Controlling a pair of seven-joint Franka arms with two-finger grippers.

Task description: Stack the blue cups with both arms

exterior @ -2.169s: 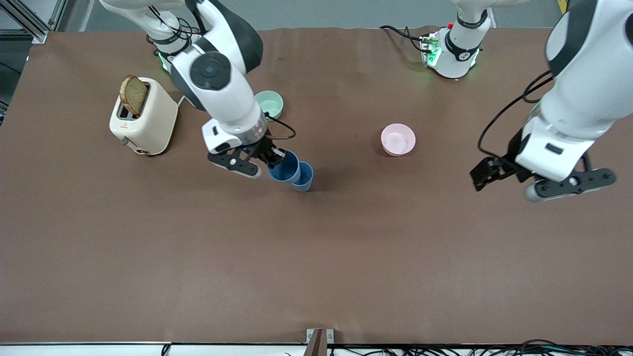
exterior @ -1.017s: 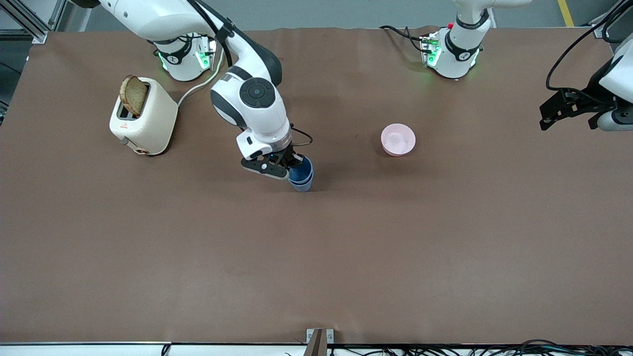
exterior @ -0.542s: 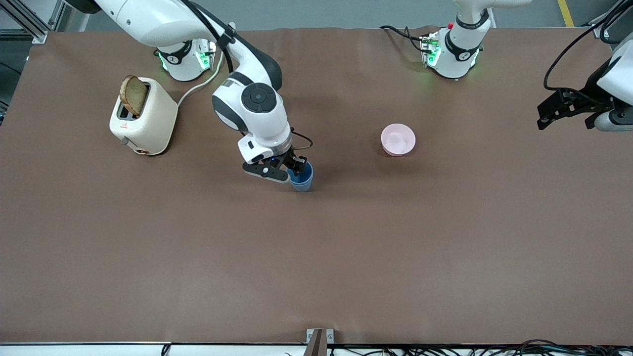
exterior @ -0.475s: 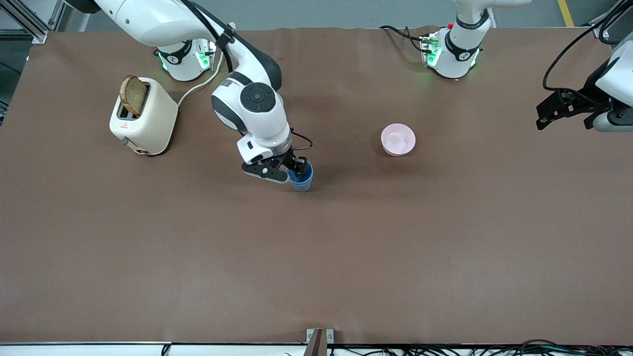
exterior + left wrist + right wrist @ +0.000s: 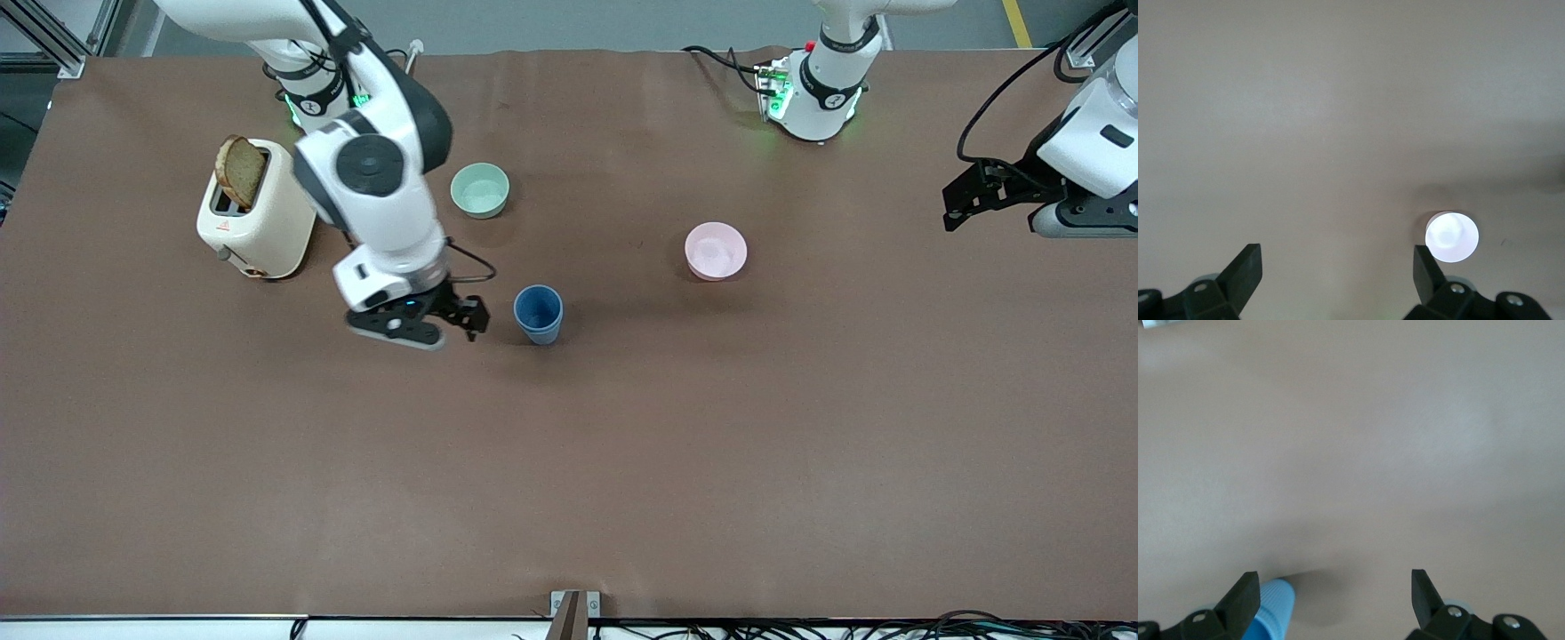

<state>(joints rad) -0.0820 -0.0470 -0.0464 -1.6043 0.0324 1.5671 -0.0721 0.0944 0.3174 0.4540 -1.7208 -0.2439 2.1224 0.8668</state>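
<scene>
Nested blue cups [image 5: 538,313] upright just beside wide-open, empty right gripper [image 5: 462,322]; left gripper [image 5: 969,197] open, waiting.

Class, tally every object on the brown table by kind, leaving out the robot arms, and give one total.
Blue cups: 2, nested so they show as one stack
Bowls: 2, pale green bowl and pink bowl
Toaster: 1
Slice of toast: 1, standing in the toaster
Total: 6

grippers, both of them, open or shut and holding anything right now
Left gripper: open, holding nothing, up over the left arm's end of the table.
Right gripper: open, holding nothing, beside the stacked blue cups.
</scene>
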